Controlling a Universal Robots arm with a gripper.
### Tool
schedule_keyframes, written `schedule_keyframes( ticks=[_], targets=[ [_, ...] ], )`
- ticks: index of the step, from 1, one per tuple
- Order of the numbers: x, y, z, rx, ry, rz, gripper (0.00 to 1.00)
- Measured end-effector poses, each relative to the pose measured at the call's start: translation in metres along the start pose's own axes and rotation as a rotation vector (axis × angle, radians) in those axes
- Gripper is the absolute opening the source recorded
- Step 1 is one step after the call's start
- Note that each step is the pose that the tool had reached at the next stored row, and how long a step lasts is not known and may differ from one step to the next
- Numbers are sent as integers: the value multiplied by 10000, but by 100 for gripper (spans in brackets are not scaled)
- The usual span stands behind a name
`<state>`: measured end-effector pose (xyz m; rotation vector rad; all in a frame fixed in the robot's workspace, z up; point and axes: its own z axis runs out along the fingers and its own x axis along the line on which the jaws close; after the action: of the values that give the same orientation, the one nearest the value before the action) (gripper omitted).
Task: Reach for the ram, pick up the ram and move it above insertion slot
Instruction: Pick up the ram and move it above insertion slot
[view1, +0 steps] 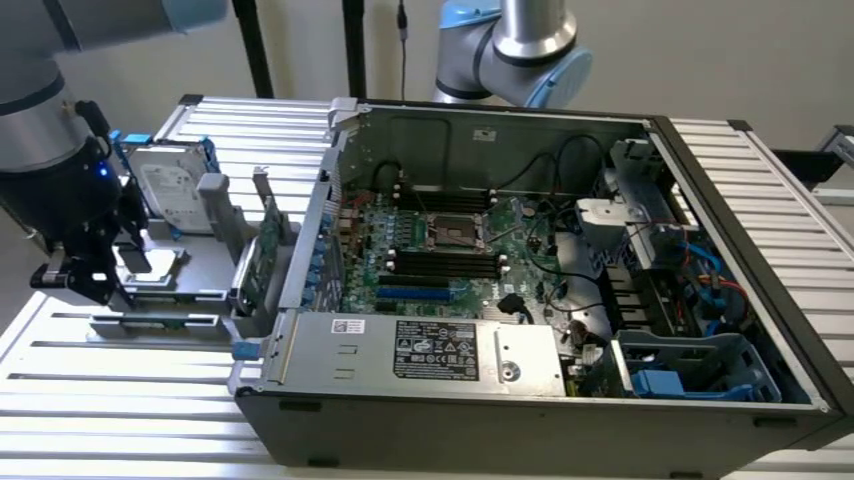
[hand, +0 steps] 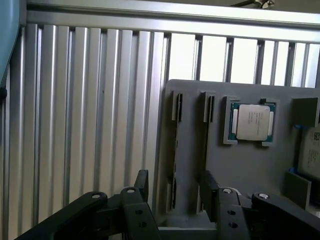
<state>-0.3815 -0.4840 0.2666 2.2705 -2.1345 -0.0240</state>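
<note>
Slatted table (view1: 134, 395): computer case (view1: 534, 435), grey tray (view1: 200, 265)

the holder (view1: 200, 265) lies on the table (view1: 120, 400), beside the computer case (view1: 534, 430).

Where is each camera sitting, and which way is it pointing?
Exterior view: off the arm, looking down into the open computer case and gray parts tray; arm and end effector at the exterior view's left.
Wrist view: on the wrist, looking down past the open end effector at the tray's processor.
Shared: the tray and end effector.
</note>
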Motion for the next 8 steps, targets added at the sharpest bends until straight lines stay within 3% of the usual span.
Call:
schedule_keyframes(
  ticks=[8],
  targets=[
    [0, -10, 145, 0, 0, -1, 54]
  ],
)
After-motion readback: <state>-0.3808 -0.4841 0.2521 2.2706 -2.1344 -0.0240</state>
